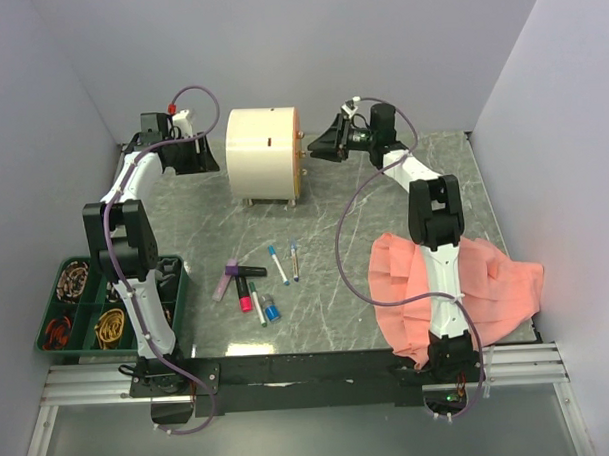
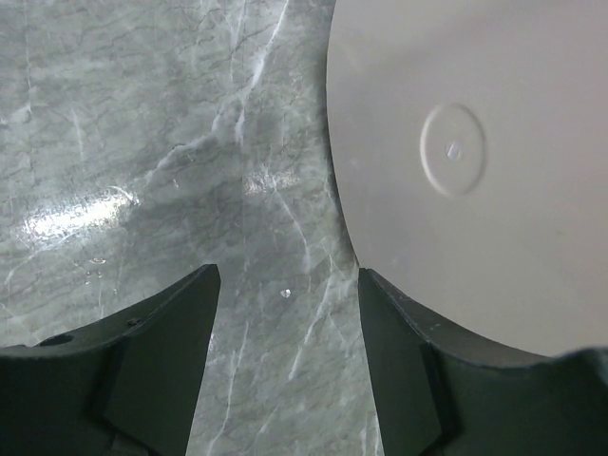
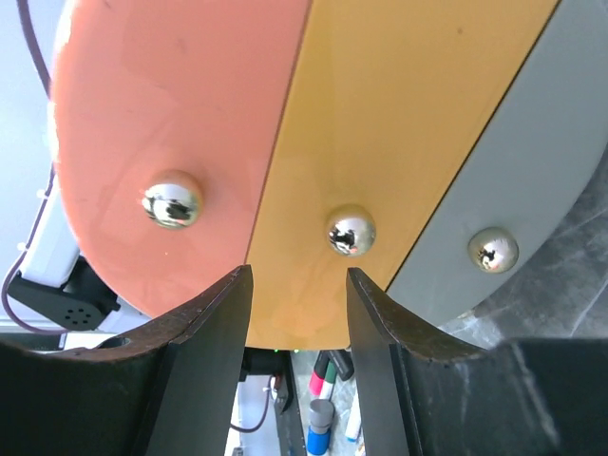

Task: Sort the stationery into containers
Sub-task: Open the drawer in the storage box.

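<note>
From above, the drum cabinet (image 1: pixel 262 154) stood far back on the table (image 1: pixel 204 216), with the pens and markers (image 1: pixel 252 287) loose near the middle. Only the right wrist view showed the drawer fronts. There the right gripper (image 3: pixel 296 275), jaws spread, faced the yellow-orange drawer (image 3: pixel 380 123) at its knob (image 3: pixel 351 231) without gripping it. The left gripper (image 2: pixel 290 275), jaws parted and empty, hovered by the cabinet's blank back.

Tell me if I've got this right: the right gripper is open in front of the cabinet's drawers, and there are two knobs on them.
Not quite. The right wrist view shows three knobs, not two: a left knob, a middle knob and a right knob. The rest holds: the right gripper is open in front of the drawers of the cabinet.
</note>
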Controlling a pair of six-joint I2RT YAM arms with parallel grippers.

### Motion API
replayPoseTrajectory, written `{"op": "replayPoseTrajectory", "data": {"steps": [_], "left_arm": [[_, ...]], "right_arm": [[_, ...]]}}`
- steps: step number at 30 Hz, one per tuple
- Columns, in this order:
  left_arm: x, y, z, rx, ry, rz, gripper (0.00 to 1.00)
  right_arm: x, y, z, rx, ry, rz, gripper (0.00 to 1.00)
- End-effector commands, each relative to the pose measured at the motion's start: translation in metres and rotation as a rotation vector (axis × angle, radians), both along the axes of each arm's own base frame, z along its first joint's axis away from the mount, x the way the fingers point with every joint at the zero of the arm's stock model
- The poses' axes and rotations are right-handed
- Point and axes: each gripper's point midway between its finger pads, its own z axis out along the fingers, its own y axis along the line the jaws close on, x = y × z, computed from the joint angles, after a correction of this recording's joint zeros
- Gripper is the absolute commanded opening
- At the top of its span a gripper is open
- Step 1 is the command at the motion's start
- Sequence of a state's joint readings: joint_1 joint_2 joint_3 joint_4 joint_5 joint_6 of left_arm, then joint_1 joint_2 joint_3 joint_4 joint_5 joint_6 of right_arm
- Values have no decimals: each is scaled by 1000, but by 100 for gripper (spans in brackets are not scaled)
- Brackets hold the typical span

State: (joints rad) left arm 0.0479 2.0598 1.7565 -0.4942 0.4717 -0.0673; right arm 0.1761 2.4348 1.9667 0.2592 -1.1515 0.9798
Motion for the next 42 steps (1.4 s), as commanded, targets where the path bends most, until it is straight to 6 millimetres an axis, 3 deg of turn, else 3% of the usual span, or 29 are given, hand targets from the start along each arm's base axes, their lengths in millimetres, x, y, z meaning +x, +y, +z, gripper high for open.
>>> {"op": "replayPoseTrajectory", "data": {"steps": [1, 10, 17, 28, 42], "left_arm": [[5, 1, 24, 27, -65, -8, 67], [4, -1, 27, 29, -69, -13, 67], [-2, 1, 20, 42, -49, -16, 67], [4, -1, 21, 38, -56, -17, 68], [3, -6, 15, 55, -48, -20, 69]], "right_arm": [[7, -1, 30, 14, -92, -8, 52], [11, 4, 12, -7, -62, -17, 56], [15, 13, 10, -4, -83, -11, 56], [14, 16, -1, -8, -63, -8, 56], [12, 25, -8, -1, -64, 11, 48]]}}
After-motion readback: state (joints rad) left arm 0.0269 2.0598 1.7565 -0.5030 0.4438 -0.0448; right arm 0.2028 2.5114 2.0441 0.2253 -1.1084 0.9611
